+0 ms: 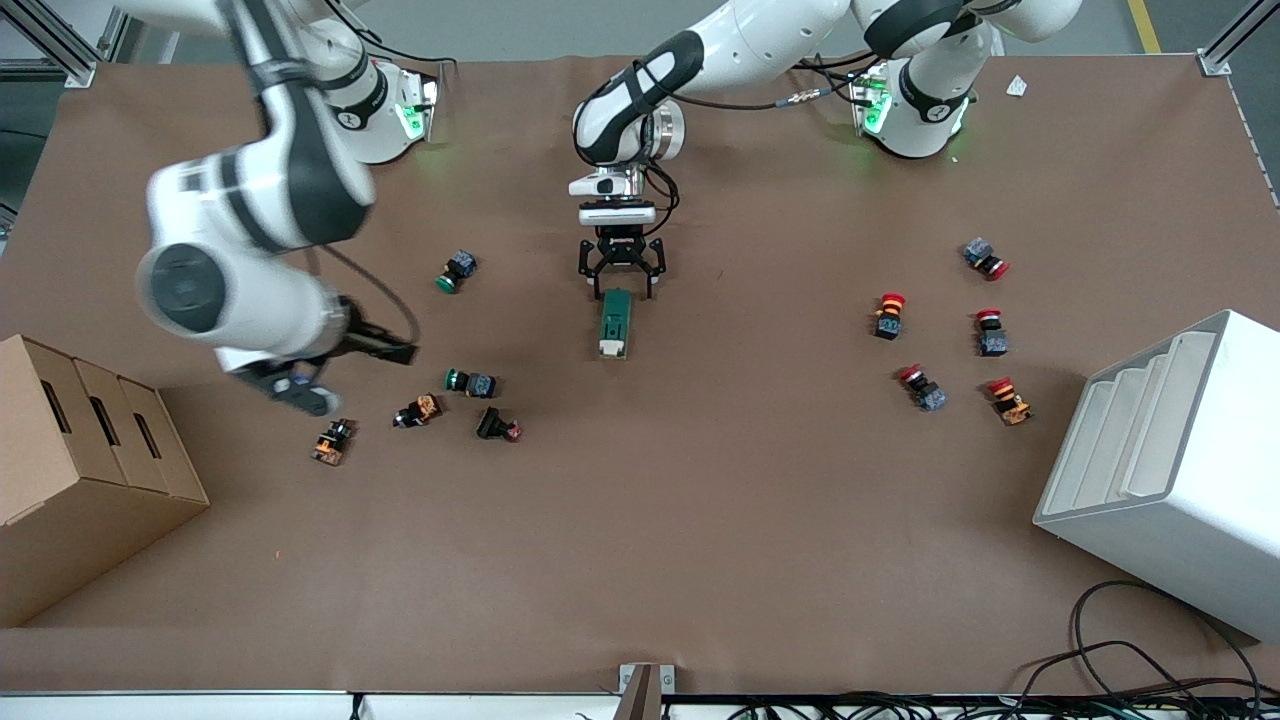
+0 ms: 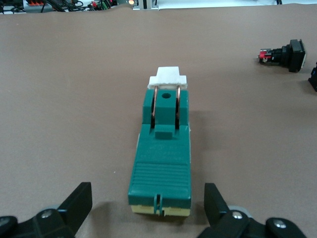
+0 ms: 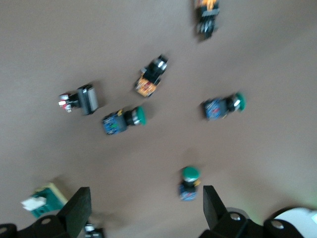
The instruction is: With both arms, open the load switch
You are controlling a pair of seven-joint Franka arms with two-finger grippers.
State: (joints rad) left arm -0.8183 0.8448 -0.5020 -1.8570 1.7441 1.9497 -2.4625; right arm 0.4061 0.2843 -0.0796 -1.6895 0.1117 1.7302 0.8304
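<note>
In the front view the load switch (image 1: 615, 322) lies flat near the middle of the table (image 1: 700, 520), its white lever end nearer the camera. The left gripper (image 1: 621, 283) hangs low at the switch's end toward the robots, its fingers spread wide on either side of that end, not touching it. The right gripper (image 1: 385, 350) is up over the green-capped buttons (image 1: 470, 382) toward the right arm's end of the table; its jaws are wide open. Red-capped buttons (image 1: 940, 340) lie toward the left arm's end, near a white rack (image 1: 1170, 470); cardboard boxes (image 1: 80, 470) stand at the right arm's end. In the left wrist view the switch (image 2: 162, 163) lies between the wide-open fingers (image 2: 74, 206), the white lever (image 2: 168, 79) at its distant end. In the right wrist view the fingers (image 3: 77, 210) stand wide apart above scattered buttons (image 3: 124, 120), with a corner of the switch (image 3: 42, 201) in view.
</note>
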